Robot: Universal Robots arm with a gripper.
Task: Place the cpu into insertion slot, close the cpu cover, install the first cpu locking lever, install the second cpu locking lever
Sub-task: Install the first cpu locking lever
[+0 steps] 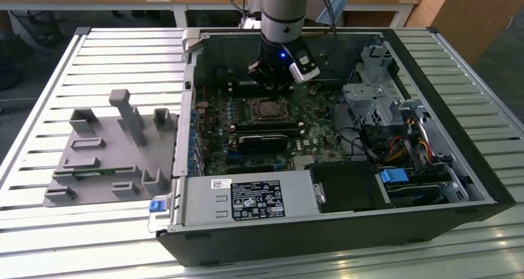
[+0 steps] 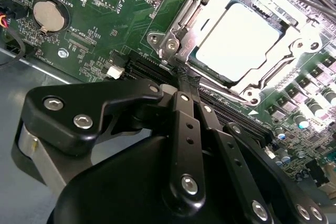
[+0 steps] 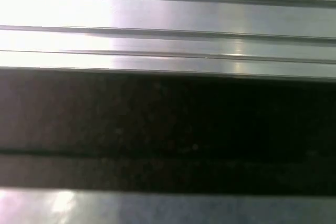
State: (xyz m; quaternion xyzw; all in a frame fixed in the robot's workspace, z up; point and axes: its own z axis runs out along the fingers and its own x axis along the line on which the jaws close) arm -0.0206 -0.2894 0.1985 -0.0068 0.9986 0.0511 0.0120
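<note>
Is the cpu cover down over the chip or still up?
Down: the cpu cover lies flat around the cpu, framing its silver top in the second wrist view.

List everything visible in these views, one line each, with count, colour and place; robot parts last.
computer case: one, black, open, lying on the slatted metal table.
table: one, silver-grey slats, under the case.
circuit board: one, green, inside the case.
cpu: one, silver-grey, seated in the insertion slot.
insertion slot: one, dark with a silver rim, near the middle of the board.
cpu cover: one, silver frame, lying down around the cpu.
coin battery: one, silver, on the board away from the slot.
grey fixture: one, grey, on the table at the exterior view's left of the case.
arm: one, grey and black, reaching down into the case.
gripper: one, black, fingers close together, tips at a corner of the cover.
</note>
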